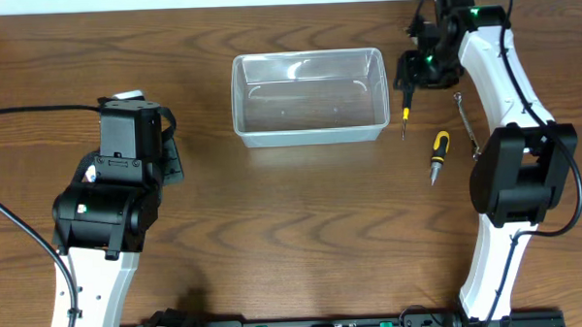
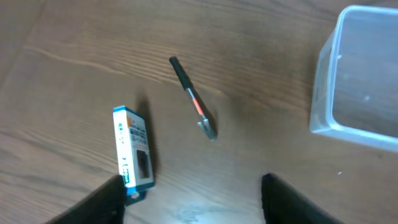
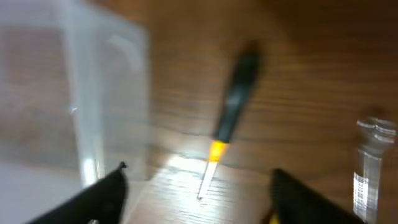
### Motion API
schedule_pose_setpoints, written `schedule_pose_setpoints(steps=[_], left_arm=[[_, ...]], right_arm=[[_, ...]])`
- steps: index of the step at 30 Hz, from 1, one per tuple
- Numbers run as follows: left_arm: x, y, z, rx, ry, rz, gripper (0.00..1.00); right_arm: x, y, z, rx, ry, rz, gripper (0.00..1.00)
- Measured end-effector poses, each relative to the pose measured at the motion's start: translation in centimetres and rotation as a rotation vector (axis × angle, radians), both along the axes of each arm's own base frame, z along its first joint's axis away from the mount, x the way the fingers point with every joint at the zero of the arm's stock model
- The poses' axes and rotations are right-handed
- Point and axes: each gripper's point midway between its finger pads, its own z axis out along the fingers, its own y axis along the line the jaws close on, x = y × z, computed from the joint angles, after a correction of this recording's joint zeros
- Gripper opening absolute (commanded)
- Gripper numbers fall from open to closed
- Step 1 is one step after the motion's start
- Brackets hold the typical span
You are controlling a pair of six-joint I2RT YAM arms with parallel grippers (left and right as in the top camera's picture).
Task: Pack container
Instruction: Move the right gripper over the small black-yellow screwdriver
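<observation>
**Tally, near to far**

Near left, the left gripper (image 2: 193, 186) gapes wide, empty, by one blue-and-white box (image 2: 134, 149) and one slim black tool (image 2: 191, 98). Right: one yellow-and-black screwdriver (image 1: 438, 151). Farther, the right gripper (image 3: 199, 180), wide and empty, hangs over one black-handled screwdriver (image 3: 233, 99) beside one clear rectangular plastic container (image 1: 309, 134).

container (image 1: 309, 134) at mid-counter (image 1: 293, 231) toward far edge, first screwdriver (image 1: 404, 111) just beside its right wall, second screwdriver (image 1: 438, 151) further right and nearer, metal bar (image 1: 466, 121) right of both, small box (image 2: 134, 148) and pen-like stick (image 2: 193, 99) left of container, apart
</observation>
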Motion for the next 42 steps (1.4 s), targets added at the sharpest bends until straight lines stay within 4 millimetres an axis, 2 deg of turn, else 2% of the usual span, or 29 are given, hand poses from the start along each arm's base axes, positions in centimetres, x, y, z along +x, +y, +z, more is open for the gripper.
schedule_pose_setpoints(steps=[4,7,11,14,17,23,26,29,37,42], left_arm=[[-0.1,0.0,-0.1,0.001,0.005,0.001,0.81],[-0.3,0.1,-0.2,0.002,0.013,0.002,0.82],[-0.5,0.1,-0.4,0.004,0.024,0.002,0.83],[-0.5,0.1,-0.4,0.005,0.028,0.002,0.83],[-0.6,0.1,-0.4,0.005,0.029,0.001,0.83],[-0.6,0.1,-0.4,0.005,0.03,0.001,0.83],[-0.6,0.1,-0.4,0.005,0.029,0.002,0.83],[-0.6,0.1,-0.4,0.004,0.029,0.002,0.83],[-0.6,0.1,-0.4,0.004,0.029,0.002,0.83],[-0.6,0.1,-0.4,0.004,0.029,0.002,0.82]], right_arm=[[0.6,-2.2,3.6,-0.088,-0.067,-0.105,0.99],[-0.1,-2.9,8.4,-0.104,-0.149,-0.171,0.99],[-2.0,-3.3,13.9,-0.081,-0.227,-0.278,0.99],[-2.2,-3.4,15.1,-0.066,-0.247,-0.331,0.99],[-1.6,-3.4,13.1,-0.064,-0.198,-0.358,0.99],[-0.3,-3.2,4.3,-0.092,-0.005,-0.364,0.99],[0.0,-3.1,0.8,-0.098,0.056,-0.358,0.99],[0.4,-2.9,-0.6,-0.098,0.07,-0.354,0.99],[1.0,-2.7,-1.5,-0.099,0.063,-0.344,0.99],[1.1,-2.2,-3.4,-0.109,0.09,-0.311,0.99]])
